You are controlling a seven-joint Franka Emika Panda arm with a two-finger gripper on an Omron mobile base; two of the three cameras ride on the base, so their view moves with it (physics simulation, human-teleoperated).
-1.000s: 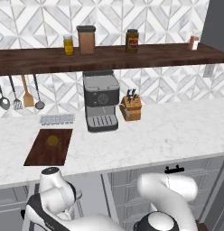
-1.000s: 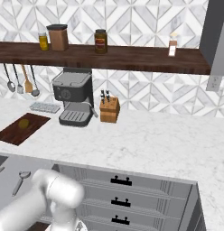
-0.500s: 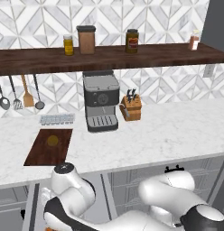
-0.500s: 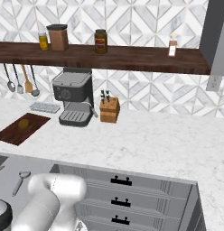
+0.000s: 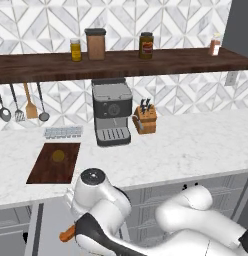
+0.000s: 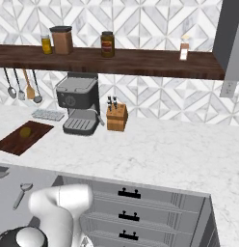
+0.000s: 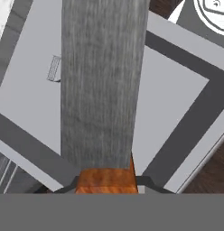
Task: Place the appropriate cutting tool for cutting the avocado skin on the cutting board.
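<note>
The cutting tool (image 7: 100, 90) is in my gripper (image 7: 107, 186), which is shut on its orange handle; the grey blade runs up the middle of the hand view. The orange handle end (image 5: 67, 233) pokes out beside my wrist, low in front of the counter, left of the arm. The dark brown cutting board (image 5: 55, 162) lies on the counter's left part, above and behind the gripper. The small olive-green avocado (image 5: 58, 156) sits on the board's far half. In the right base view, the board (image 6: 15, 141) and avocado (image 6: 25, 131) are at the far left.
A coffee machine (image 5: 112, 112) and a wooden knife block (image 5: 145, 119) stand behind the board's right side. An ice tray (image 5: 63, 132) lies behind the board. Utensils (image 5: 18, 102) hang on the wall. An open drawer holds a grey round-headed utensil (image 6: 21, 193).
The arm has swung to the right and slightly up below the counter's front edge. The knife's orange handle now shows beside the wrist. The gripper stays shut.
</note>
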